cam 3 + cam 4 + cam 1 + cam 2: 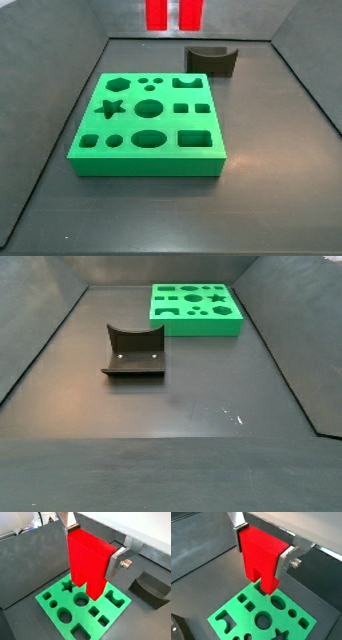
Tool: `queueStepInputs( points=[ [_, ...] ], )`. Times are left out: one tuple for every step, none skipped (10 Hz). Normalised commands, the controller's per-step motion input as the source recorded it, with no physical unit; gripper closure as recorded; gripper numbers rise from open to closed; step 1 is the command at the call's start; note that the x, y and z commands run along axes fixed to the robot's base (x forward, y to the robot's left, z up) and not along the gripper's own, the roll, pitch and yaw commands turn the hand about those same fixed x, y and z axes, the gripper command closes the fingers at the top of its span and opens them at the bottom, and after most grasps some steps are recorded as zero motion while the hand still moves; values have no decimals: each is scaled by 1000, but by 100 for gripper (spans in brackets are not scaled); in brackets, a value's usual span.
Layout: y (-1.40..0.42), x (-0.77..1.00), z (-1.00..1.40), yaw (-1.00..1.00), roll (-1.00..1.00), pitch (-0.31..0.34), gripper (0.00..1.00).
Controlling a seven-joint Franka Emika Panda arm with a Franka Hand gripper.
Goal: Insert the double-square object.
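Note:
The double-square object (pixel 87 559) is a bright red tall block with two prongs and a slot between them. My gripper (pixel 70 554) is shut on its solid top and holds it upright, prongs down, well above the green board (pixel 60 604). It also shows in a wrist view (pixel 261 557) over the board (pixel 248 619). In a side view only the two red prong ends (pixel 174 13) show at the upper edge, above and behind the board (pixel 147 145). The board has several shaped holes. In a side view the board (pixel 198 324) shows but the gripper and block are out of view.
A dark grey block with a curved notch (pixel 211 60) stands on the floor behind the board; it also shows in a side view (pixel 134 351) and a wrist view (pixel 152 587). Dark walls (pixel 60 60) enclose the floor on all sides.

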Motion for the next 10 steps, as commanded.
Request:
queueStepInputs(
  points=[
    [29, 0, -11, 0, 0, 0, 100],
    [0, 0, -169, -9, -4, -41, 100],
    [0, 143, -371, -571, 60, -51, 100],
    [0, 186, -574, -760, 116, -94, 100],
    [0, 283, -686, -717, 156, -81, 100],
    [89, 357, -694, -583, 159, -84, 100],
    [271, 403, -726, -383, 137, -96, 100],
    [400, 383, -806, 0, 66, -113, 100],
    [317, 211, -760, 214, 81, -166, 100],
    [209, 63, -760, 383, 113, -184, 100]
  ],
)
